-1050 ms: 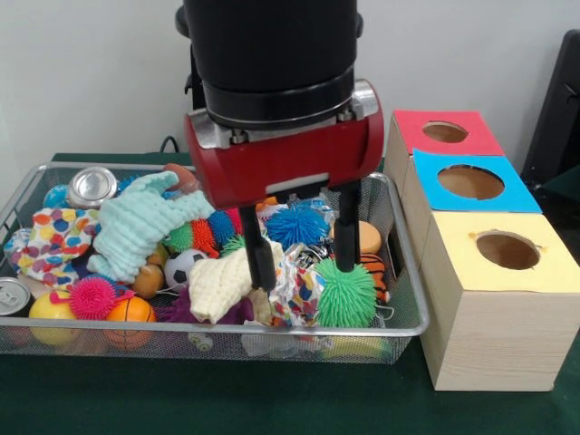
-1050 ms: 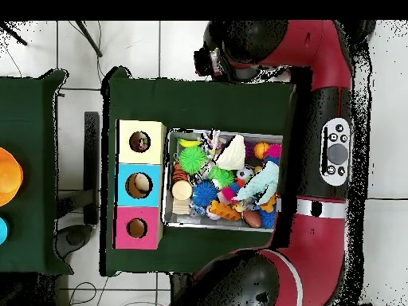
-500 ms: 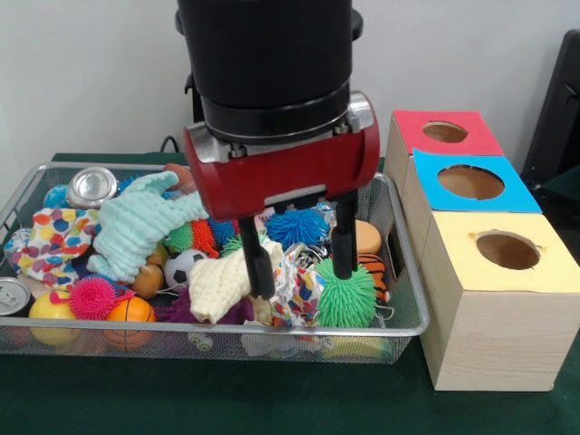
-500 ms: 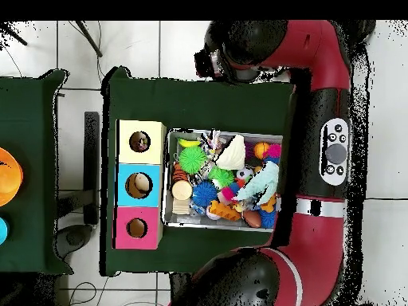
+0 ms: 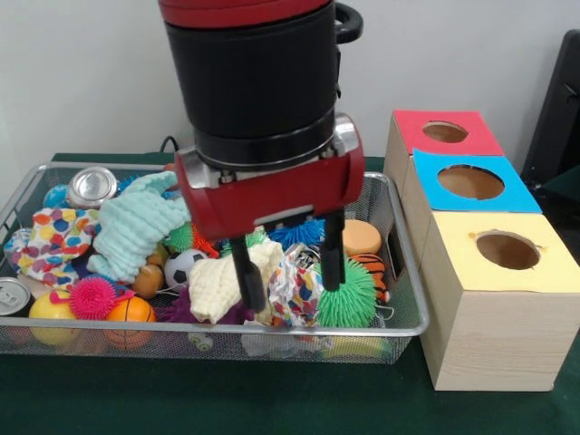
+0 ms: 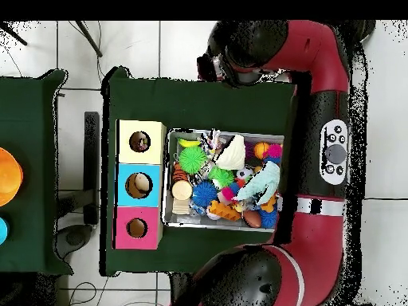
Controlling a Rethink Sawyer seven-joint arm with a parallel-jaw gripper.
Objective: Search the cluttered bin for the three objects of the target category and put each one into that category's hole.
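My gripper (image 5: 288, 275) hangs open over the right half of the wire bin (image 5: 403, 328). Its left finger (image 5: 247, 283) stands in front of a cream cloth (image 5: 214, 288). The right finger (image 5: 332, 263) is at the edge of a green spiky ball (image 5: 352, 297). A crumpled colourful wrapper (image 5: 295, 292) shows in the gap between them, and nothing is gripped. Right of the bin stand three boxes with round holes: red (image 5: 445, 132), blue (image 5: 470, 182) and yellow (image 5: 507, 250). In the overhead view the boxes (image 6: 139, 185) lie left of the bin (image 6: 169, 219).
The bin also holds a mint cloth (image 5: 136, 227), a polka-dot cloth (image 5: 54, 240), two cans (image 5: 91, 187) (image 5: 11, 296), a pink spiky ball (image 5: 92, 297), an orange ball (image 5: 130, 311), a soccer ball (image 5: 184, 265) and a blue spiky ball (image 5: 292, 236). The arm (image 6: 335, 151) curves round the bin's side.
The gripper has come lower and a little to the left in the front view, still open. The bin's contents have not moved.
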